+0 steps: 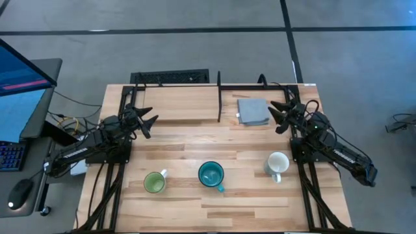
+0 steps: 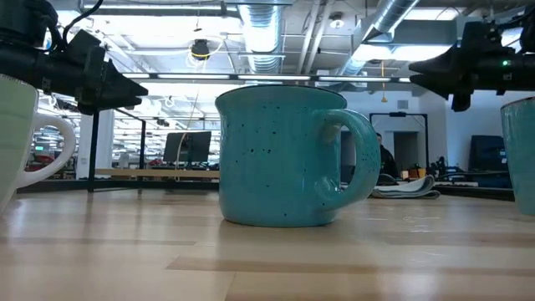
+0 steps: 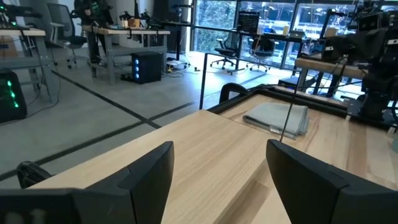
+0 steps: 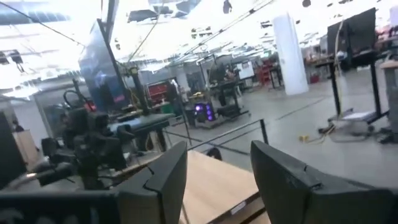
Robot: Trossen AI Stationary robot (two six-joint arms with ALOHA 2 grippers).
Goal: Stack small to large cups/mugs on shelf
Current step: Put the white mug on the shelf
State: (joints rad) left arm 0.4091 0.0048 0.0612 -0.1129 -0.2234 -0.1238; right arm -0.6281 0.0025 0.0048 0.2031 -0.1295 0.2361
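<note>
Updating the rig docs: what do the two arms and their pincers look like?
Both arms are dark, near-black jointed links with black cables trailing along their bases. The left pincer and right pincer each end in two black, angular, wedge-shaped fingers, matte and unmarked up close. A small green light shows on the right arm near the wrist. No readable labels visible.

I am working in an open-plan robotics lab or tech workshop. Exposed silver ducts [image 2: 259, 33] and pipes run across the bare ceiling, the floor [image 1: 195, 39] is polished grey concrete, and rows of desks [image 3: 118, 37] with office chairs [image 3: 227, 46] and monitors [image 2: 188, 146] stretch away. A lit screen [image 1: 19, 91] and keyboard [image 1: 10, 156] stand beside the surface's left edge.
</note>
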